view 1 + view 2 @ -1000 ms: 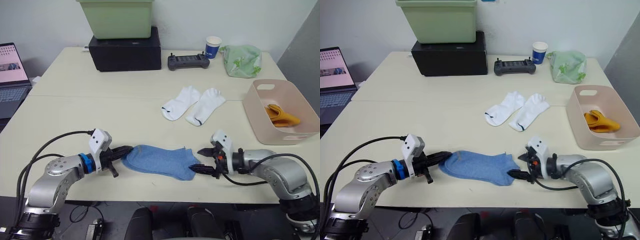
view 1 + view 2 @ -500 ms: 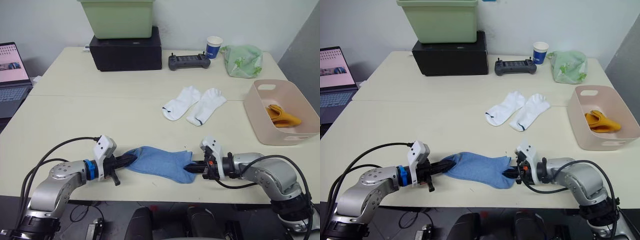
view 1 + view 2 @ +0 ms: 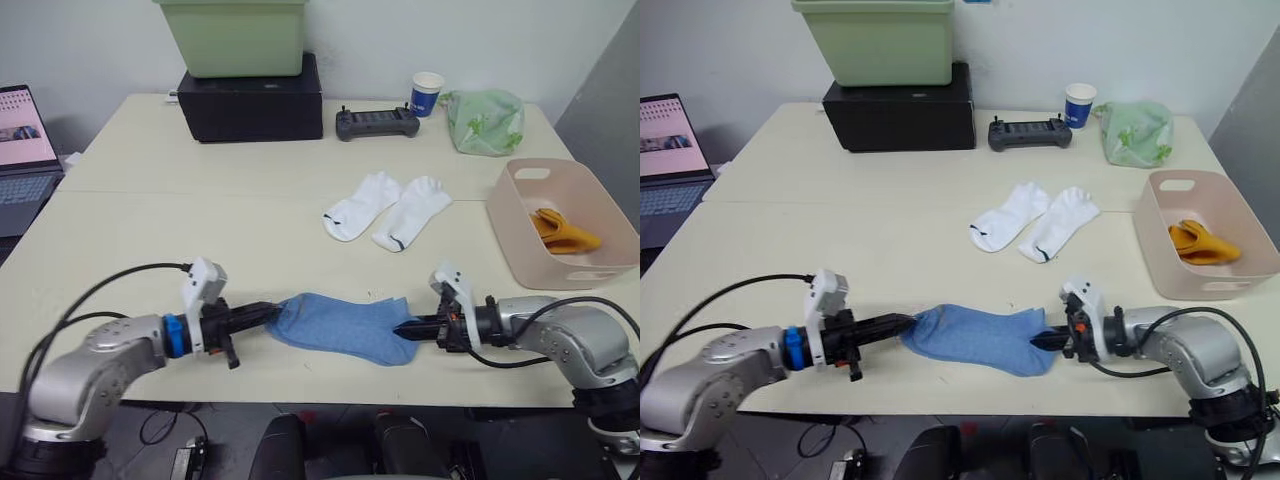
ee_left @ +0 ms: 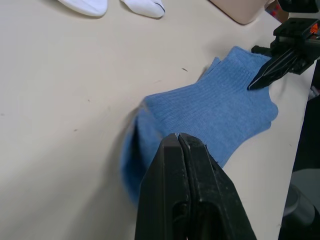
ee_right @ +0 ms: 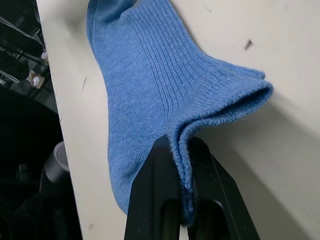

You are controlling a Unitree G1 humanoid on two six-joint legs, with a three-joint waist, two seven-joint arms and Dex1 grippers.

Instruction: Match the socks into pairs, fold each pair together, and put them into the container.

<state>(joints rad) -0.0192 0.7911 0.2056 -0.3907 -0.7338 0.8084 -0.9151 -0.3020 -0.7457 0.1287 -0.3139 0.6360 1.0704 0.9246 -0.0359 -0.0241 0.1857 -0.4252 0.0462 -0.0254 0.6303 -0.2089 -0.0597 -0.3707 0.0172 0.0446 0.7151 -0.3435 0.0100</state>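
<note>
Item, near edge of the pale tabletop: the left end effector is pressed together on one end of the stacked pair of light blue ribbed ankle socks, which is laid flat and drawn out lengthwise. At the opposite end, the cuff is pinched by the right end effector, fingers closed on the knit.

Item, mid-tabletop: two white ankle socks with dark marks are laid side by side, touching, unfolded, well apart from both end effectors.

Item, far right: the pale pink rectangular plastic basin is set with a mustard-orange sock bundle inside.

Progress, as judged: one pair is binned; the blue pair is matched, with folding pending; the white pair is untouched.
</note>
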